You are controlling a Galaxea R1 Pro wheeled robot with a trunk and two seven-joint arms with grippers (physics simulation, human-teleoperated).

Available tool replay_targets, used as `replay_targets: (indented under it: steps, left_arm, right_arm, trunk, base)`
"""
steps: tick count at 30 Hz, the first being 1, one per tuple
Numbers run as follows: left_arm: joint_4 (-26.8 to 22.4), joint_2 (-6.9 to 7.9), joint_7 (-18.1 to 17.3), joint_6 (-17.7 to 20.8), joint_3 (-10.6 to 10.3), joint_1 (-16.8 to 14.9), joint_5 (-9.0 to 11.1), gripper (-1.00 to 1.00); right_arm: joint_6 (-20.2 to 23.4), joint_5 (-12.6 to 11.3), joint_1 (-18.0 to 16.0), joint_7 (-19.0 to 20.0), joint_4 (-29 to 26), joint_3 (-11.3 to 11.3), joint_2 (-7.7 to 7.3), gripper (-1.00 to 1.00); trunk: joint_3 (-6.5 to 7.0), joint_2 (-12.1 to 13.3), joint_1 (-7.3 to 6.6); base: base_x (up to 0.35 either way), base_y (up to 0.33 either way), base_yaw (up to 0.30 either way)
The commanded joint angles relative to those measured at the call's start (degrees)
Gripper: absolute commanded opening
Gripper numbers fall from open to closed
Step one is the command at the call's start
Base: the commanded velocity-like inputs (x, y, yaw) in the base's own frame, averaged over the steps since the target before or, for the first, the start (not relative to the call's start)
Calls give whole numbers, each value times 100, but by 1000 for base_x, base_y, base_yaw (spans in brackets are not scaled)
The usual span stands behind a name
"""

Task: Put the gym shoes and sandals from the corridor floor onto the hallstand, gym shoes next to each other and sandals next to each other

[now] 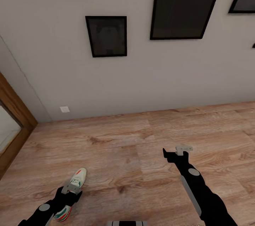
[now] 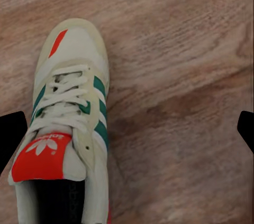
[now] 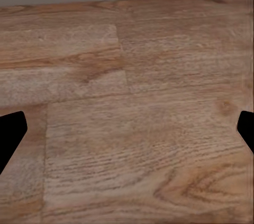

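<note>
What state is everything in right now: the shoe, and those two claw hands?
Gym shoe: upright on the wood floor, laced, not lifted.
Left gripper: open, just above the shoe, fingers spread wide in the left wrist view.
Right gripper: open, empty, over bare floor.

Both arms black, smooth matte casing, rounded segments. Left arm (image 1: 53,206): a round pale grey disc set into the casing near the wrist, and a light grey bracket at the wrist end. Right arm (image 1: 198,190): thicker, a round grey disc on the forearm, a long light grey strip running down its side, casing widening toward the shoulder. Right gripper (image 1: 177,152): two black fingers, blocky with angular tips, and a pale grey bracket at the wrist end. In both wrist views the fingertips (image 2: 11,134) show as plain black angular shapes at the frame edges, unmarked. A grey and black body part (image 1: 126,223) shows at the lower edge of the head view.
</note>
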Motion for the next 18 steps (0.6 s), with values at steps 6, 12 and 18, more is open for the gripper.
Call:
replay_targets:
  steps: [6, 12, 18]
  left_arm:
    - [11, 5, -35, -160, 78, 20, -46, 100]
    - [40, 29, -32, -199, 104, 42, -37, 100]
    - [53, 48, -31, -216, 110, 52, -34, 100]
  right_arm:
    - [24, -56, -7, -50, -6, 26, -7, 100]
    - [23, -59, -4, -50, -6, 30, -7, 100]
    - [23, -63, -3, -56, -14, 32, -1, 100]
  trunk:
    - [6, -2, -1]
    - [9, -2, -1]
    - [10, -2, -1]
  base:
    - [0, 0, -149]
    - [0, 0, -39]
    - [0, 0, -6]
